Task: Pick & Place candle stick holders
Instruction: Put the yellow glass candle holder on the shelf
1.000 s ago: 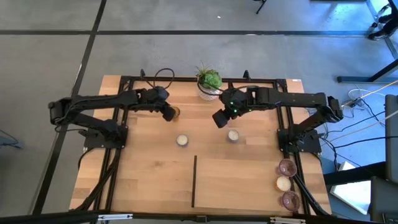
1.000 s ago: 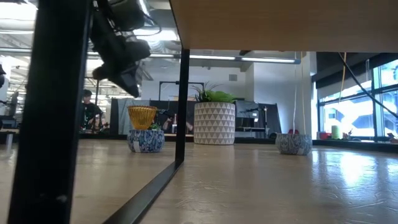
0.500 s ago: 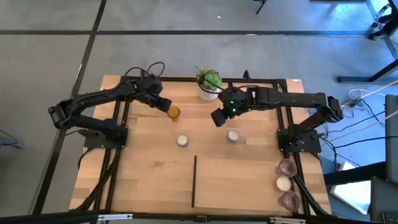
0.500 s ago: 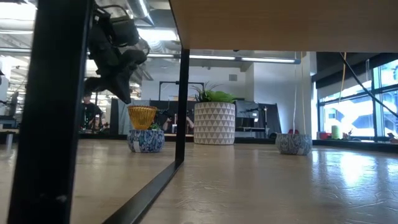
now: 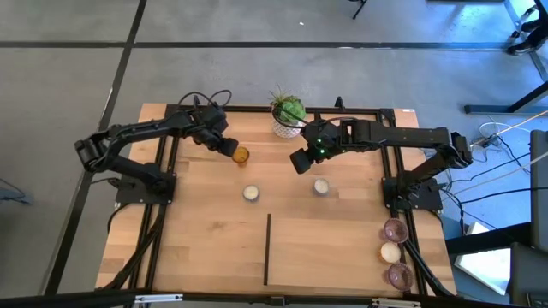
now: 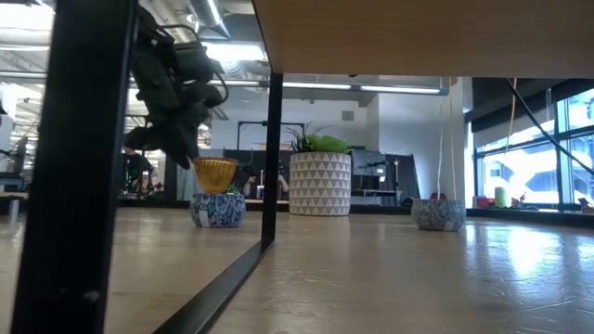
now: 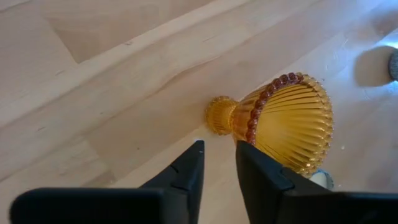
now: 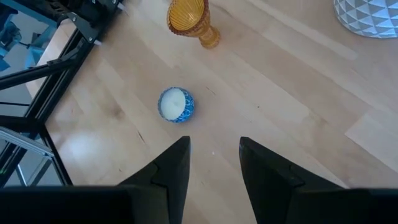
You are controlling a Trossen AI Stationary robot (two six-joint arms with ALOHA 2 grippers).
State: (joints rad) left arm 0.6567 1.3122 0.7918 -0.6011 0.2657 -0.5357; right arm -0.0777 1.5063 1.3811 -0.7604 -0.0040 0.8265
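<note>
Near right corner: three holders (image 5: pixel 392 251) sitting in a row along the table (image 5: pixel 205 257) edge, mauve (image 5: pixel 395 229) at one end, cream (image 5: pixel 390 252) in the middle, mauve (image 5: pixel 399 275) at the other end.
Mid table: two cream holders with blue-patterned sides standing apart, one (image 5: pixel 251 193) toward the left, one (image 5: pixel 320 186) toward the right, just under the right arm's reach.
Right gripper (image 5: pixel 300 162): hovering above the table between those two cups, fingers (image 8: pixel 171 168) standing apart, holding nothing.
Amber glass holder (image 5: pixel 241 155): standing upright on its foot behind the left cream cup, wide ribbed bowl up.
Left gripper (image 5: pixel 224 145): hanging just beside the amber holder, fingers (image 7: pixel 189 171) parted narrowly, clear of the glass, gripping nothing.
Far edge: white patterned pot (image 5: pixel 287 127) with green plant (image 5: pixel 289 109) standing between the two arms.
Beyond the table: person (image 6: pixel 130 172) showing faintly in the room, partly hidden by the arm.
</note>
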